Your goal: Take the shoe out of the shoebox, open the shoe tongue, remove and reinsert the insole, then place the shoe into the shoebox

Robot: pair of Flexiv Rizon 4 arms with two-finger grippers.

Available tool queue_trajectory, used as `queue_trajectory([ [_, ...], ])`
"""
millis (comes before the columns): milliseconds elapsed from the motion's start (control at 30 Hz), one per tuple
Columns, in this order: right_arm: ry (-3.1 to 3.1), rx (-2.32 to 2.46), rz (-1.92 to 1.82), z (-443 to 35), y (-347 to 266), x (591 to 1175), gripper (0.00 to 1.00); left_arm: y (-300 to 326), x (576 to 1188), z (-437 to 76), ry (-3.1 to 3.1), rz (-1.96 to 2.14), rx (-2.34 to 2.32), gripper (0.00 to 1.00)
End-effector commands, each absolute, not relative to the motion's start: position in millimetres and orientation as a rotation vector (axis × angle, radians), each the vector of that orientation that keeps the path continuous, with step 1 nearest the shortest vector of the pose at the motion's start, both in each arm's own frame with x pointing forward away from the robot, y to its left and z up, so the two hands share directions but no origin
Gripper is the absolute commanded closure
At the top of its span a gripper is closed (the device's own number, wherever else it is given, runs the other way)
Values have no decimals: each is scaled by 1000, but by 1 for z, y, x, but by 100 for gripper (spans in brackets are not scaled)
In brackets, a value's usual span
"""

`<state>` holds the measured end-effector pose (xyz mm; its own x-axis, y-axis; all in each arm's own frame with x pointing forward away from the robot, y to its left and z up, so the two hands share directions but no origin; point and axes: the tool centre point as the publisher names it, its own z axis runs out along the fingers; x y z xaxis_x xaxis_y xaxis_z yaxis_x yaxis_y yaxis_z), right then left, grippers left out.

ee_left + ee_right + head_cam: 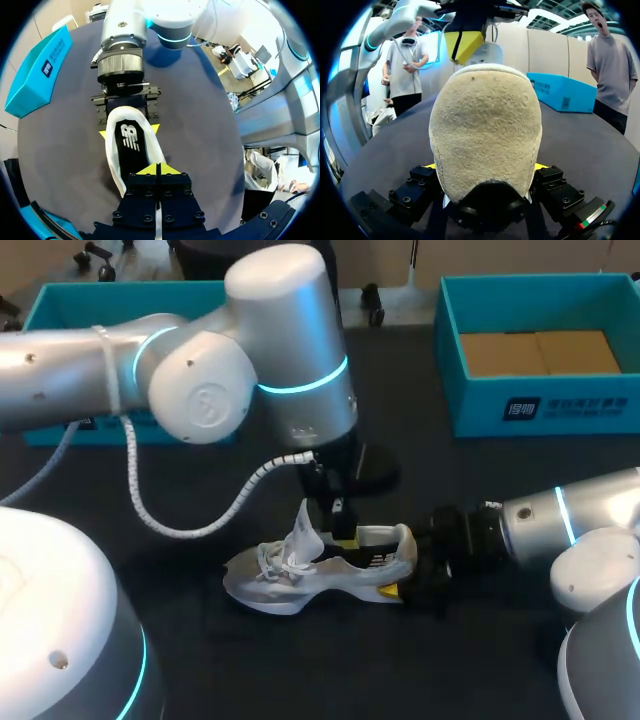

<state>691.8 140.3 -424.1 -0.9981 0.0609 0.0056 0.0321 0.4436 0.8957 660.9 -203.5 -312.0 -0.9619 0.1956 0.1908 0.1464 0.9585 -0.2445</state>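
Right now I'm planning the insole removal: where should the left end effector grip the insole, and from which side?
Probably its heel end, from straight above. The shoe sits upright, the right end effector clamps its heel from both sides, and only the rear of the insole lies bare in the open collar; laces cover the front. Pinch that rear edge with the left end effector.

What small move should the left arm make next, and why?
Probably dip the left gripper into the shoe to pinch the insole: the tongue stands open, the insole lies inside, and the right gripper clamps the heel.
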Motion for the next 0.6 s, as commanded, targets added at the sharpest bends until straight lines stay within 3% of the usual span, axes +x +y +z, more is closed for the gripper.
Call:
queue_trajectory([
  [33,2644,87,1638,-427,143,692,100,-217,665,-327,-2879,294,-273,100],
  [600,2644,87,1638,-427,143,692,100,-219,665,-331,-2882,279,-259,100],
])
